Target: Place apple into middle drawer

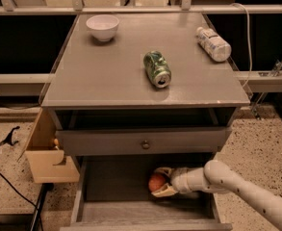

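Camera view: gripper point(160, 182) is inside the middle drawer point(112, 186), jaws closed on the apple point(155, 182), low over the floor. Set it down first, open slowly so it doesn't roll, then back out under the drawer front point(107, 141)
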Robot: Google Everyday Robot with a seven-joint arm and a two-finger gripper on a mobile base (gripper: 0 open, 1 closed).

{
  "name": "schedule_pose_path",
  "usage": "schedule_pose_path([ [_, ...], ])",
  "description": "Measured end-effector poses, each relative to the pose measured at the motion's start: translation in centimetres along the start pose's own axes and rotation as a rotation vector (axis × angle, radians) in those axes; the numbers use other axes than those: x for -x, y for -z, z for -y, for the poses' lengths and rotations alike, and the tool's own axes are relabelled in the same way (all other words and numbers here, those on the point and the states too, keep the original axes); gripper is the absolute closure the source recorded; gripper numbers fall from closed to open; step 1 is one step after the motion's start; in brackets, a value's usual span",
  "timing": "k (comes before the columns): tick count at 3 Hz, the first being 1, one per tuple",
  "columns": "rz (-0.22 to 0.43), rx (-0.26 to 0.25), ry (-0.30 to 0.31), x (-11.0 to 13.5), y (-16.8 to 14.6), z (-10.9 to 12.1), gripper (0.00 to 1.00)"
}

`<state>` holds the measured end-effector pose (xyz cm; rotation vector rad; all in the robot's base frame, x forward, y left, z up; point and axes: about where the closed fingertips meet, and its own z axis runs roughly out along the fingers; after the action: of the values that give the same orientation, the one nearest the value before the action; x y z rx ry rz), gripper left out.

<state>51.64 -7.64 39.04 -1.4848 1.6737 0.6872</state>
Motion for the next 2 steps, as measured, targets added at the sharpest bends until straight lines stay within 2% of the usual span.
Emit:
schedule_pose_path([
  [2,-0.022,0.003,-0.002,-0.99,-0.67,-0.05,1.00],
])
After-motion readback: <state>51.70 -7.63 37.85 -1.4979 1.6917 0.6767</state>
